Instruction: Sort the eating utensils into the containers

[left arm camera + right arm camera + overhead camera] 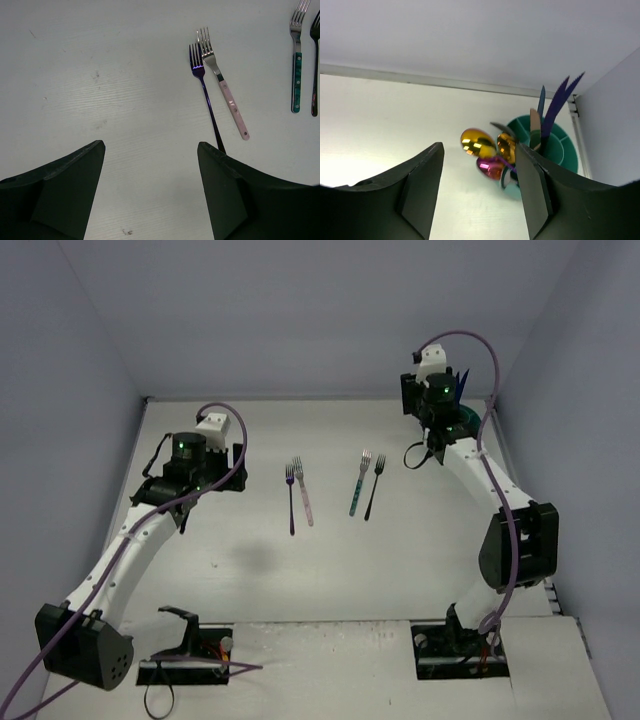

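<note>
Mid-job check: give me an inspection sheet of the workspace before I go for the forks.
Surface: white table, with faint scuffs.
Job's things: four lie flat mid-table: dark blue fork, pink-handled fork, teal-handled fork and black fork. The teal caddy in the far right corner holds spoons and knives.
Clutter: nothing seen.
Grippers: left gripper open, empty, above the table by the dark blue fork's handle. Right gripper at the caddy, fingers apart, gripping nothing.
Cables: left purple cable and right purple cable run along their arms, off the forks.
Surroundings: plain walls on three sides.
</note>
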Available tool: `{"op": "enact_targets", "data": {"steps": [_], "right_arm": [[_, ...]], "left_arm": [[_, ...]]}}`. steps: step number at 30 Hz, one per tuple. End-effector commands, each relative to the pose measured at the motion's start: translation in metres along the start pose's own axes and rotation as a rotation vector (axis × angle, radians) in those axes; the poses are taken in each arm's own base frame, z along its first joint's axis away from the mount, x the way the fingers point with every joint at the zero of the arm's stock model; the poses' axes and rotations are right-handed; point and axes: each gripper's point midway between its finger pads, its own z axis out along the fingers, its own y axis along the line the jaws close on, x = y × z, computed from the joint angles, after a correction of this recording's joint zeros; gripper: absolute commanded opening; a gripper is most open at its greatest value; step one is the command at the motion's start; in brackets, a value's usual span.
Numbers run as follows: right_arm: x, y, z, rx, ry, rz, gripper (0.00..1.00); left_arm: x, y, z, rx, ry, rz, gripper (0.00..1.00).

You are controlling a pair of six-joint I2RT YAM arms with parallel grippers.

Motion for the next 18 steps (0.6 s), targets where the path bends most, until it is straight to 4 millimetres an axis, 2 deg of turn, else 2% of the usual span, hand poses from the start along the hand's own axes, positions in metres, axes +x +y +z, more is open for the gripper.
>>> {"op": "enact_targets", "data": {"steps": [1,2,3,4,6,9,13,18], "right_arm": [[-0.032,0.015,-0.06,-0.073,-0.059,0.192,0.57],[-0.027,0.02,-0.07,-0.085,-0.039,0.244,0.57],[-0.011,0.03,-0.075,-0.099,-0.001,0.264,0.57],[-0.014,0.031,-0.08,-0.104,-0.004,0.302,0.57],[0.017,0.055,-0.092,-0.15,0.069,0.366,0.58],[0.042,0.08,-0.104,-0.171,0.149,0.457,0.59],[0.066,0.106,-0.109,-0.151,0.23,0.486,0.6],[0.093,0.138,-0.096,-0.118,0.327,0.469,0.59]], "left_arm": [[-0.026,0.0,-0.006,0.008,-0.098,0.003,0.72],[-0.025,-0.001,-0.006,0.01,-0.095,0.004,0.72],[-0.025,-0.001,-0.006,0.013,-0.096,0.003,0.72],[-0.026,-0.001,-0.007,0.013,-0.099,0.001,0.72],[-0.026,-0.002,-0.006,0.017,-0.098,0.0,0.72],[-0.025,-0.002,-0.005,0.019,-0.093,0.0,0.72],[-0.024,-0.002,-0.005,0.018,-0.091,-0.001,0.72],[-0.024,-0.001,-0.004,0.014,-0.09,0.001,0.72]]}}
